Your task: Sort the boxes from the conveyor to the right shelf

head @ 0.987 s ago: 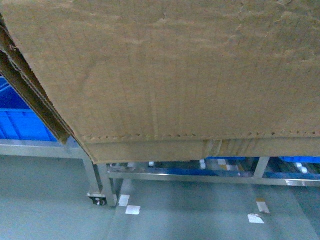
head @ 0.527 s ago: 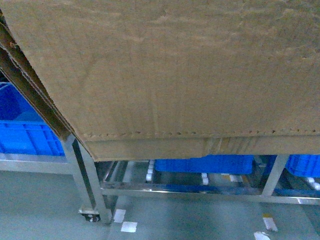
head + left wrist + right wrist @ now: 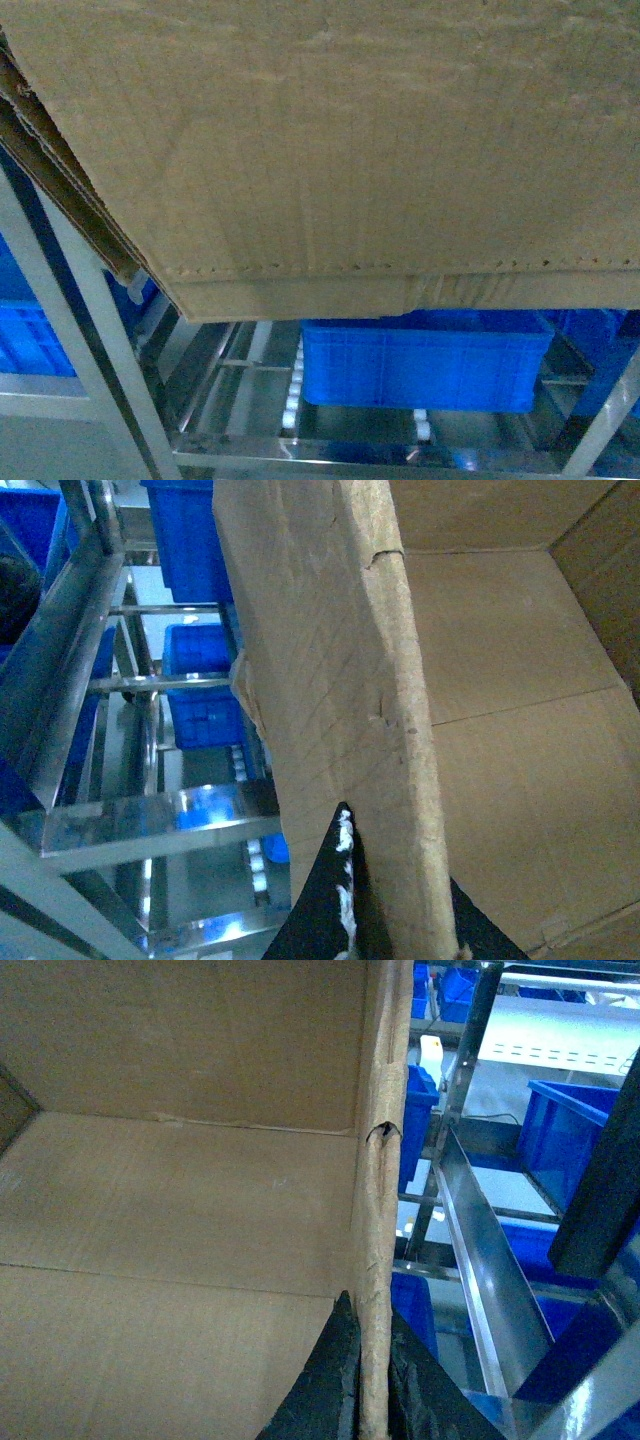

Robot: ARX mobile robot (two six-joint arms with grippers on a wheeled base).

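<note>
- Black-fingered left gripper (image 3: 385, 920) pinches one ragged side wall of the large brown corrugated cardboard box (image 3: 350, 150), one finger outside the wall and one inside; the black right gripper (image 3: 372, 1390) clamps the opposite wall the same way.
- Held between both arms, the box hangs off any surface, close in front of the head camera and filling most of that view.
- Its open, flapless mouth faces back toward the robot, as both wrist views look straight into the bare interior; the base, marked by a perforated line, points away and downward toward the rack.
- The long axis runs left to right across the head view, roughly parallel to the front rail below.
- Beyond and beneath the lower edge stands the shiny silver metal-frame shelf (image 3: 120, 400) with small white roller wheels (image 3: 293, 400).
- A blue plastic crate (image 3: 425, 365) sits on those rollers directly under the box, with more blue crates (image 3: 565, 1125) further off.
- The step in hand looks like the carry to the shelf, nearly over it.
- Next, the box likely needs to be lowered level onto a free run of rails, clear of the crate and uprights, before both grips let go.
</note>
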